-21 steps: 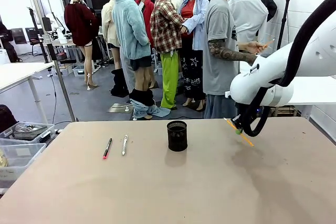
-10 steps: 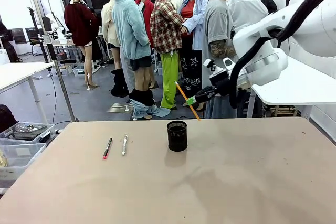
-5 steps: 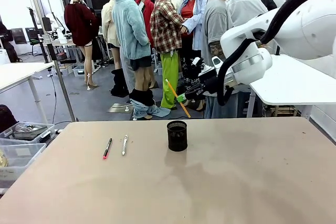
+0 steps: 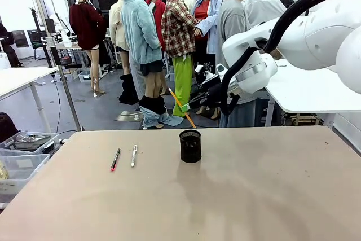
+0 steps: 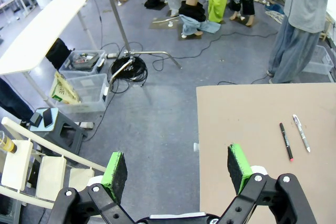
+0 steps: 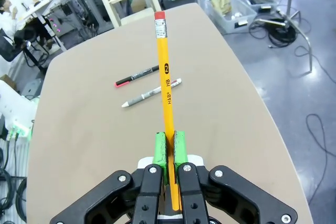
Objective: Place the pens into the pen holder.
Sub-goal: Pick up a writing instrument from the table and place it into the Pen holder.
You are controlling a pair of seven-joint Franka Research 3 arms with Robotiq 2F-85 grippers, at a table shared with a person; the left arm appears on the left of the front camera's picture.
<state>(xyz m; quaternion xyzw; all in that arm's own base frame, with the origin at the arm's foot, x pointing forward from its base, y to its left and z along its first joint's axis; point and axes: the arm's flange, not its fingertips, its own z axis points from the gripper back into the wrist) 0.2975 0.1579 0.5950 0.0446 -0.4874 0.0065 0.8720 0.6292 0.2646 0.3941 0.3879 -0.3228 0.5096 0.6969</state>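
Note:
The black mesh pen holder (image 4: 190,145) stands upright mid-table. Just above and behind it my right gripper (image 4: 189,107) is shut on an orange-yellow pencil (image 4: 176,97), which hangs tilted with its lower tip close over the cup's far rim. In the right wrist view the pencil (image 6: 165,72) rises between the closed green pads (image 6: 160,151), red eraser end away from me. A black pen with a pink tip (image 4: 115,159) and a white-silver pen (image 4: 133,155) lie side by side left of the holder. My left gripper (image 5: 176,169) is open, hovering off the table's left edge over the floor.
Clear plastic bins (image 4: 22,156) sit on the floor left of the table. A person (image 4: 237,43) stands at the far side behind my right arm. A white table (image 4: 316,91) is at the right. Bare tabletop (image 4: 225,196) spreads in front.
My right gripper has carried the pencil leftward and up, from right of the holder to just above and behind it. The two pens and the holder have not moved.

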